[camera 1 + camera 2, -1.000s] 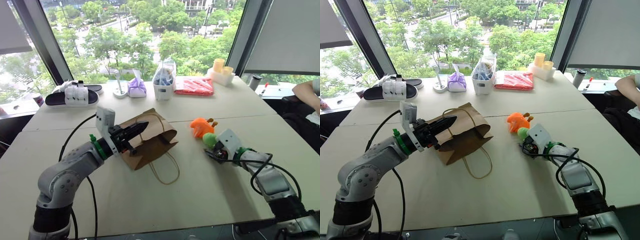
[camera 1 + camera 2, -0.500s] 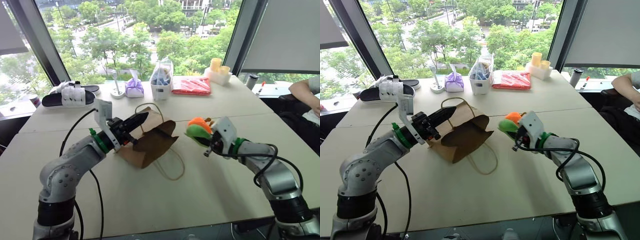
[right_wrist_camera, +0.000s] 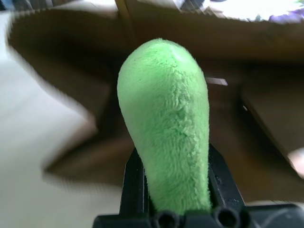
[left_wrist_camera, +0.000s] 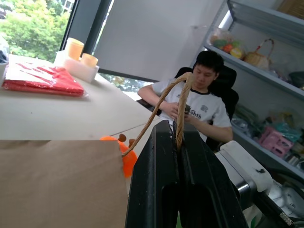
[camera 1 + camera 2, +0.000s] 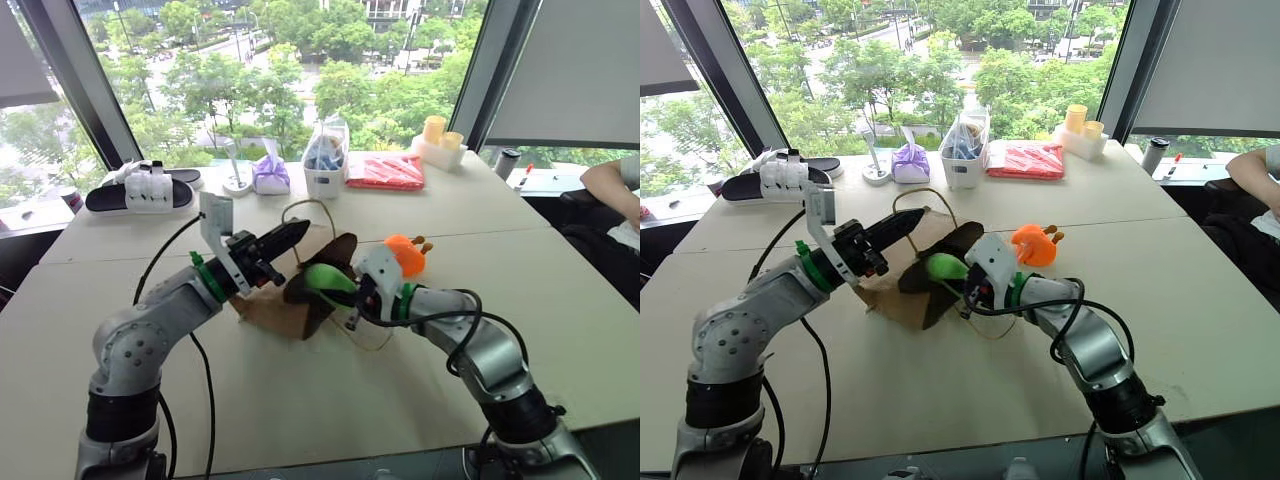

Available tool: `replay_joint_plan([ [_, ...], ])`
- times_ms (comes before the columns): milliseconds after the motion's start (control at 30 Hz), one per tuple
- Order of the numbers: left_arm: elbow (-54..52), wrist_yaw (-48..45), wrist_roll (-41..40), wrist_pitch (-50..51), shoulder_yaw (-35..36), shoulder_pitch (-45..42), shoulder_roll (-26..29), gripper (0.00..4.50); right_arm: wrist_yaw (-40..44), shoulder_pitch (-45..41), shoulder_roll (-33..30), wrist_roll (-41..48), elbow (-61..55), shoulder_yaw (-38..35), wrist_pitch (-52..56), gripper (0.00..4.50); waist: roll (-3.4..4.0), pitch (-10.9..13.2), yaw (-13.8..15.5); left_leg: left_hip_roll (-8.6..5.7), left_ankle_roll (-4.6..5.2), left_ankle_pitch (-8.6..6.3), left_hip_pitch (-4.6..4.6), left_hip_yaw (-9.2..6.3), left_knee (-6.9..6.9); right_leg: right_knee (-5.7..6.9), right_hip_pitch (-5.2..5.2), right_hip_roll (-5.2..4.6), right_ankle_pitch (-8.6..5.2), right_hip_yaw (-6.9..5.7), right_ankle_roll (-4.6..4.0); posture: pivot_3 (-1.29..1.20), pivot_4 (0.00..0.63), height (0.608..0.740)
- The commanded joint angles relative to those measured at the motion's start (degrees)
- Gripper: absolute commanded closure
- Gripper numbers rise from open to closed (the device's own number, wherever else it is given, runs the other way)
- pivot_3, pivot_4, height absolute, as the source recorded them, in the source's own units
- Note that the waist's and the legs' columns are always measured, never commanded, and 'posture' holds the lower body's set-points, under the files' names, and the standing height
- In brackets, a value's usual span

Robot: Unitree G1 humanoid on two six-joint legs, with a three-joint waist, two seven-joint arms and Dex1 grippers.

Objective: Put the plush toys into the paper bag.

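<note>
The left pincer (image 5: 290, 234) is pinched tight on a twine handle (image 4: 176, 102) of the paper bag (image 5: 290, 300), lifting that side so the bag's dark mouth stands open on the desk (image 5: 300, 400). The right pincer (image 5: 952, 272) is squeezed on the green plush toy (image 5: 328, 277) (squashed long and thin between the fingers) and holds it right at the mouth of the bag. To do this step well, the robot should keep the handle up so the mouth does not flop shut, and push the green toy well inside past the paper edge before letting go. If it lets go too soon, the toy may roll back out onto the desk. The orange plush toy (image 5: 406, 254) sits on the desk just behind the right arm, not in the bag yet, so it looks like the next one to fetch.
</note>
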Motion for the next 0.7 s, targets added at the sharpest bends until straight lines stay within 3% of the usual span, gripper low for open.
replay_joint_plan([
  [33, -1.7, 0.3, -1.0, -0.6, 0.2, -0.8, -0.3, 4.50, 0.5, -3.6, 3.6, 0.9, 1.6, 1.7, -1.2, 4.49, 0.00, 0.0, 0.0, 0.00, -0.01, 0.01, 0.00, 0.00, 0.00, 0.00, 0.00, 0.00, 0.00, 0.00, 0.00, 0.00, 0.150, 0.740],
  [133, -1.6, 0.8, -0.7, -1.0, 0.0, -0.6, -0.7, 4.50, 1.0, -6.6, 7.9, 0.9, 6.0, 3.3, -2.3, 4.49, 0.00, 0.0, -0.2, 0.00, -0.05, 0.03, 0.02, 0.01, -0.02, 0.01, -0.02, 0.01, 0.00, 0.01, -0.01, 0.00, 0.150, 0.740],
  [233, -1.6, 1.3, -0.6, -1.3, 0.2, -0.7, -1.1, 4.50, 1.9, -8.2, 9.7, 0.6, 9.4, 3.5, -3.6, 3.31, 0.00, 0.0, -0.1, 0.00, -0.09, 0.05, 0.01, -0.01, -0.05, 0.01, -0.05, 0.02, 0.00, 0.00, 0.00, 0.00, 0.150, 0.740],
  [433, -2.2, 3.3, -1.9, -1.5, 1.0, -0.7, -1.7, 4.50, 2.8, -10.4, 11.0, -0.9, 14.1, 4.3, -6.2, 0.17, -0.01, 0.0, 0.0, -0.02, -0.09, 0.05, -0.01, -0.02, -0.03, 0.00, -0.04, 0.01, 0.00, 0.00, 0.00, 0.00, 0.150, 0.740],
  [700, -2.0, 6.6, -7.3, -1.4, 3.5, -0.3, -1.3, 4.50, -0.4, -10.6, 11.4, -2.7, 13.4, 2.4, -7.6, 0.08, -0.01, 0.0, -0.2, 0.00, -0.11, 0.06, -0.01, -0.03, -0.08, 0.03, -0.12, 0.02, 0.00, 0.01, 0.00, 0.00, 0.150, 0.740],
])
